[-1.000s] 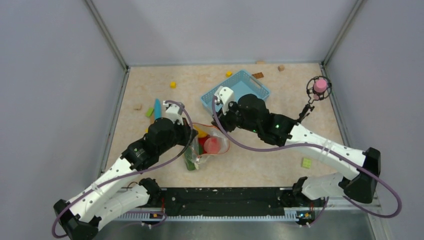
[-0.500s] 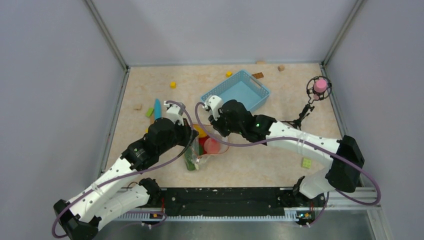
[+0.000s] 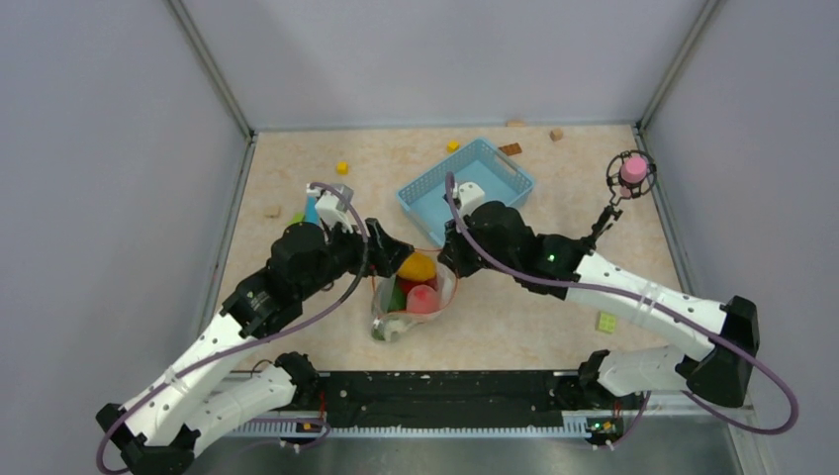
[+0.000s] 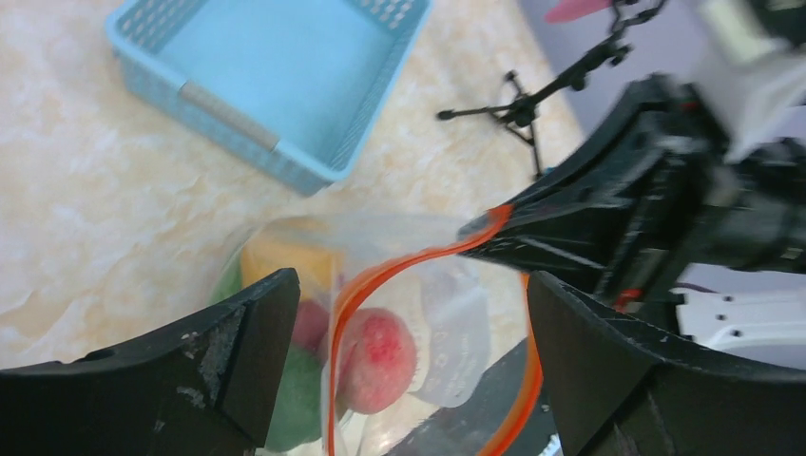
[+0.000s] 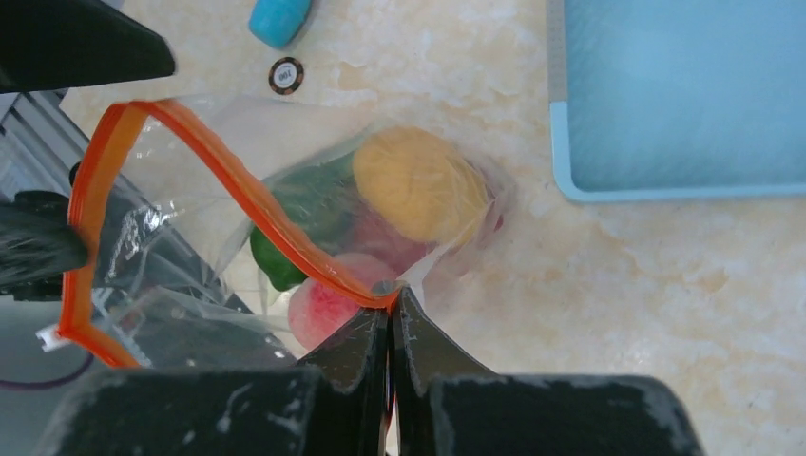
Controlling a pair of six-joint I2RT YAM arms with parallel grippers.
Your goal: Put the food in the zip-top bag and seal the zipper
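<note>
Basket runs off the right wrist's top and right edges; stick is clipped at the top. Food smears behind crinkled bag, its bottom cut off. Overhead, left arm and right arm cover their own fingertips.

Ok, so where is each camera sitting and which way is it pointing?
Top: fixed high behind the arm bases, looking down on the table; left arm and right arm both show.
Left wrist: on the left arm, facing the blue basket; the open left claw frames the bag.
Right wrist: on the right arm, looking down; the right claw pinches the bag's orange zipper.
All three share the bag; both wrist views show the basket.
</note>
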